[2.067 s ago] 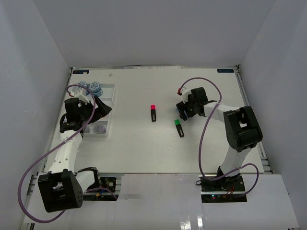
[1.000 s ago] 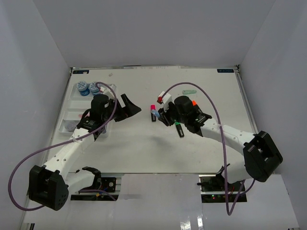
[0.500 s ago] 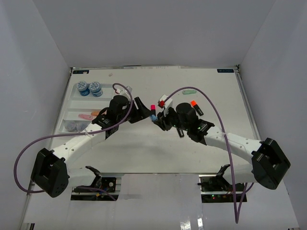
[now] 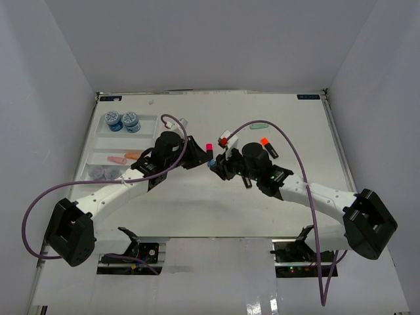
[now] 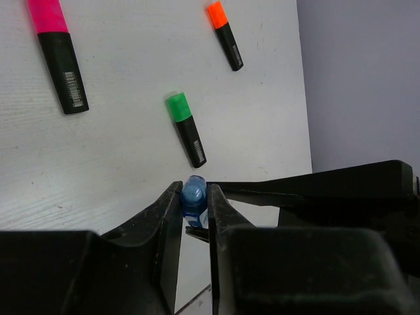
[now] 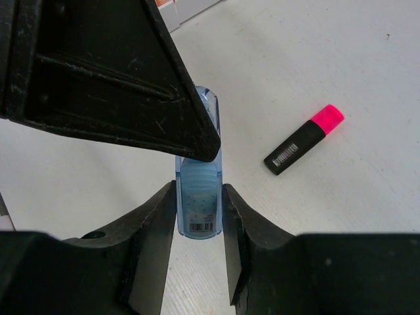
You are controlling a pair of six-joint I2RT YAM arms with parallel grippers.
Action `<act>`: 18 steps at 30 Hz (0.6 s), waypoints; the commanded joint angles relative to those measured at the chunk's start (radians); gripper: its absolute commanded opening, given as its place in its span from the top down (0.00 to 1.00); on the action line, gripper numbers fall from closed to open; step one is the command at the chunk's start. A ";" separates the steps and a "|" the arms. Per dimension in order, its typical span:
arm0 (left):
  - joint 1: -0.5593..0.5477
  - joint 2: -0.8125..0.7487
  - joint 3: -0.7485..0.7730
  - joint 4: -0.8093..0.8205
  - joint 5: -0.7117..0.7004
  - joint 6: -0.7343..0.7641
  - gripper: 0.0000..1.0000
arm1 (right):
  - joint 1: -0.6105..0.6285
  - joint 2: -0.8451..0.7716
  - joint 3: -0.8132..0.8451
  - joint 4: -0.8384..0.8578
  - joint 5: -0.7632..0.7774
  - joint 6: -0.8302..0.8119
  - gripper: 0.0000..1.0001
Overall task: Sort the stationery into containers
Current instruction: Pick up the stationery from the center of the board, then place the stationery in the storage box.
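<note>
A pale blue marker (image 4: 210, 161) hangs above the table middle, held from both ends. My left gripper (image 4: 205, 157) is shut on its capped tip (image 5: 194, 197). My right gripper (image 4: 216, 165) has its fingers pressed on both sides of the barcode end (image 6: 197, 190). On the table lie a pink-capped highlighter (image 4: 209, 147), a green-capped one (image 5: 186, 128) and an orange-capped one (image 4: 268, 146). The white tray (image 4: 98, 141) stands at the far left.
The tray holds two blue jars (image 4: 122, 121) at its far end, pink and orange markers (image 4: 125, 157) in the middle and grey jars (image 4: 104, 173) nearer. A pale green marker (image 4: 258, 125) lies behind the right arm. Grey walls close in three sides.
My left gripper reached in from the tray side and its jaws closed on the blue marker's tip. The right gripper has held the marker in about the same place.
</note>
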 commanded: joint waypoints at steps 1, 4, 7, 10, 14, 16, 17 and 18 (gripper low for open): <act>0.000 -0.008 0.028 0.030 -0.007 0.015 0.80 | 0.006 -0.032 -0.006 0.069 -0.033 0.017 0.61; 0.000 -0.012 0.022 0.027 -0.018 0.024 0.88 | 0.006 -0.035 -0.012 0.071 -0.023 0.019 0.44; 0.000 -0.012 0.028 -0.016 -0.076 0.027 0.91 | 0.006 -0.043 -0.020 0.062 0.000 0.019 0.25; 0.007 -0.011 0.048 -0.074 -0.171 0.046 0.91 | 0.007 -0.065 -0.034 0.045 0.050 0.002 0.07; 0.120 -0.017 0.046 -0.122 -0.158 0.050 0.91 | 0.004 -0.106 -0.054 0.001 0.116 -0.021 0.10; 0.243 -0.041 0.022 -0.137 -0.089 0.055 0.91 | 0.001 -0.132 -0.066 -0.012 0.193 -0.024 0.10; 0.287 -0.052 0.015 -0.142 -0.081 0.061 0.91 | -0.002 -0.143 -0.080 -0.018 0.208 -0.024 0.10; 0.368 -0.061 0.012 -0.160 -0.078 0.079 0.91 | -0.003 -0.161 -0.086 -0.029 0.234 -0.024 0.10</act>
